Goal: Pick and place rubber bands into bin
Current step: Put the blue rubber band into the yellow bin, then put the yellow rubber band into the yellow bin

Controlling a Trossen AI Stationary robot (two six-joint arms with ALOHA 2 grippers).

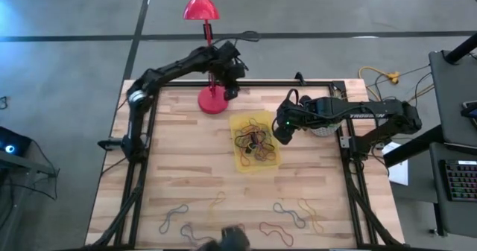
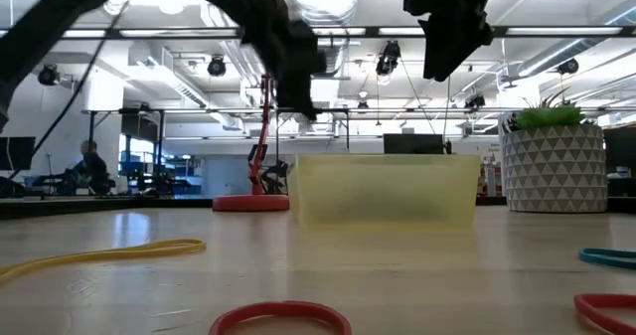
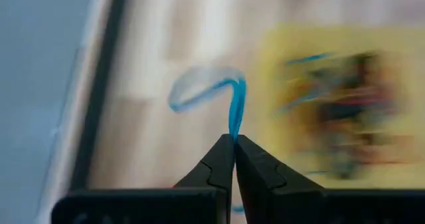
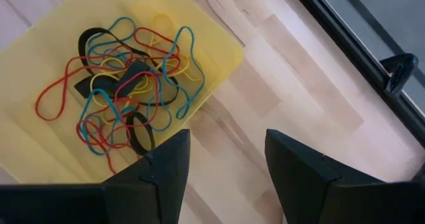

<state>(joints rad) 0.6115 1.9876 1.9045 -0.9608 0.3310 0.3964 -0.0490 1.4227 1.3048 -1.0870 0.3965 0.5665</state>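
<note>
My left gripper [image 1: 233, 89] hangs above the table's far side, between the red lamp base [image 1: 212, 100] and the yellow bin [image 1: 256, 141]; it is shut on a blue rubber band [image 3: 234, 101]. The bin holds a tangle of several rubber bands [image 4: 126, 84] in red, blue, yellow and black. My right gripper [image 1: 282, 134] hovers open over the bin's right edge, with nothing between its fingers [image 4: 166, 164]. More rubber bands [image 1: 287, 214] lie loose along the table's near edge. In the low view both grippers stand well above the bin [image 2: 383, 188]. My left gripper pinches the blue band at one spot of its loop [image 3: 234, 132] between its two fingertips [image 3: 222, 154]. The fingers slant downward. The rest of the loop curls out beyond the tips, slack and lifted clear of the table.
The red lamp [image 1: 201, 9] and its base stand at the far edge, beside my left gripper. A white pot with a green plant [image 2: 554, 166] sits at the far right. Loose bands lie close to the low camera: yellow [image 2: 99, 255], red [image 2: 278, 318], blue [image 2: 606, 257]. Bare wood lies left of the bin.
</note>
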